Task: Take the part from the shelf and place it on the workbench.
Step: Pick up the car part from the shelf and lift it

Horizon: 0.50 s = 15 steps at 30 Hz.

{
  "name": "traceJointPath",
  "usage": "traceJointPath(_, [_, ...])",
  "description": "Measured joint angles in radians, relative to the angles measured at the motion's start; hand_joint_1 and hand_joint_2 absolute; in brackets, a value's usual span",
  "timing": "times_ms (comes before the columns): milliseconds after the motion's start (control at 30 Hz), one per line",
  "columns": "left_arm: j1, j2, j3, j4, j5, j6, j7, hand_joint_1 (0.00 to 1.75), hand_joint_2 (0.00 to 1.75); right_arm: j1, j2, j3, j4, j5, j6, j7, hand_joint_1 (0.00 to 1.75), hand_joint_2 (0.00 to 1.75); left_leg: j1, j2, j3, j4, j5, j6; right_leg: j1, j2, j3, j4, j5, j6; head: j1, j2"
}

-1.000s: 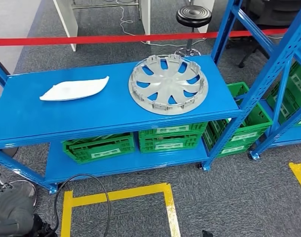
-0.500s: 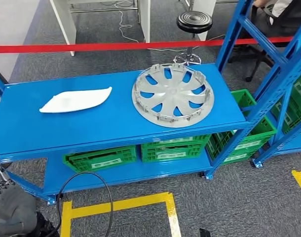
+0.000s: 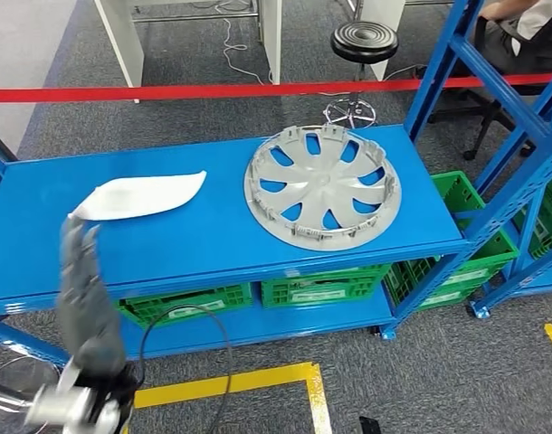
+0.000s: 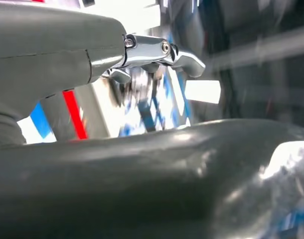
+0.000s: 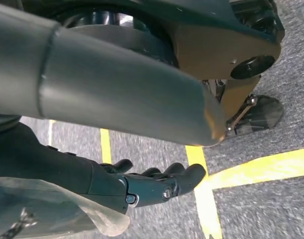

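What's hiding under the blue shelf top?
Green crates sit in a row on the lower shelf under the blue shelf top. Their fronts show; whatever is inside them is covered by the top.

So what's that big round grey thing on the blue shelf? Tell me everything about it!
It is a wheel cover, round and silver-grey, and it looks like plastic. Curved spokes fan out from its middle, with blue shelf showing through the gaps between them. Small clips stand up all around its rim. It lies flat on the right part of the top blue shelf, near the front edge. Nothing else touches it.
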Motion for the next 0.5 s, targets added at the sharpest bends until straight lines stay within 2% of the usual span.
traceJointPath(67, [-0.120, 0.001, -0.016, 0.082, -0.010, -0.065, 0.067, 0.00, 0.00, -0.004, 0.000, 0.010, 0.000, 0.019, 0.011, -0.005, 0.00, 0.00, 0.001, 0.003, -0.017, 0.038, -0.022, -0.011, -0.008, -0.002, 0.011, -0.015, 0.002, -0.005, -0.003, 0.000])
traceJointPath(100, [-0.179, 0.001, -0.023, 0.130, -0.020, -0.089, 0.104, 0.00, 0.00, -0.007, 0.000, 0.016, 0.000, 0.029, 0.015, -0.006, 0.00, 0.00, 0.003, 0.004, -0.043, 0.090, -0.044, -0.017, -0.009, -0.003, 0.016, -0.019, 0.003, -0.008, -0.004, 0.000])
traceJointPath(167, [-0.293, 0.000, -0.040, 0.250, -0.059, -0.114, 0.187, 0.00, 0.00, -0.013, 0.000, 0.030, 0.001, 0.056, 0.021, 0.005, 0.00, 0.00, 0.007, 0.005, -0.117, 0.222, -0.086, -0.026, -0.010, -0.003, 0.020, -0.020, 0.001, -0.011, -0.006, 0.000])
traceJointPath(200, [-0.342, -0.002, -0.048, 0.313, -0.083, -0.115, 0.219, 0.00, 0.00, -0.016, 0.000, 0.038, 0.002, 0.068, 0.021, 0.015, 0.00, 0.00, 0.009, 0.005, -0.146, 0.265, -0.089, -0.028, -0.011, -0.002, 0.021, -0.020, 0.000, -0.012, -0.006, 0.000])
traceJointPath(233, [-0.387, -0.006, -0.056, 0.378, -0.104, -0.112, 0.240, 0.00, 0.00, -0.018, 0.000, 0.045, 0.003, 0.078, 0.021, 0.025, 0.00, 0.00, 0.011, 0.006, -0.160, 0.271, -0.071, -0.029, -0.011, -0.001, 0.024, -0.020, -0.001, -0.012, -0.006, 0.000])
traceJointPath(267, [-0.427, -0.011, -0.063, 0.437, -0.120, -0.107, 0.249, 0.00, 0.44, -0.018, 0.000, 0.052, 0.003, 0.085, 0.020, 0.032, 0.00, 0.00, 0.012, 0.006, -0.156, 0.241, -0.034, -0.030, -0.011, 0.002, 0.027, -0.020, -0.002, -0.011, -0.006, 0.000])
traceJointPath(333, [-0.490, -0.021, -0.075, 0.531, -0.147, -0.090, 0.257, 0.00, 1.31, -0.018, 0.000, 0.062, 0.004, 0.092, 0.020, 0.041, 0.00, 0.00, 0.013, 0.007, -0.114, 0.115, 0.055, -0.028, -0.012, 0.007, 0.034, -0.020, -0.006, -0.005, -0.006, 0.000])
traceJointPath(367, [-0.518, -0.025, -0.082, 0.571, -0.168, -0.075, 0.270, 0.00, 1.75, -0.019, 0.000, 0.067, 0.004, 0.097, 0.020, 0.046, 0.00, 0.00, 0.012, 0.007, -0.096, 0.061, 0.080, -0.025, -0.011, 0.009, 0.033, -0.019, -0.007, 0.000, -0.006, 0.000])
traceJointPath(400, [-0.544, -0.030, -0.091, 0.614, -0.197, -0.058, 0.289, 0.00, 1.75, -0.020, 0.000, 0.071, 0.005, 0.102, 0.020, 0.051, 0.00, 0.00, 0.010, 0.007, -0.085, 0.026, 0.089, -0.021, -0.010, 0.010, 0.030, -0.018, -0.007, 0.006, -0.006, 0.000])
traceJointPath(500, [-0.610, -0.045, -0.115, 0.746, -0.276, -0.005, 0.335, 0.00, 1.75, -0.023, 0.000, 0.082, 0.006, 0.114, 0.018, 0.056, 0.00, 0.00, 0.007, 0.004, -0.083, 0.001, 0.083, -0.004, -0.011, 0.009, 0.018, -0.021, -0.003, 0.023, -0.006, 0.000])
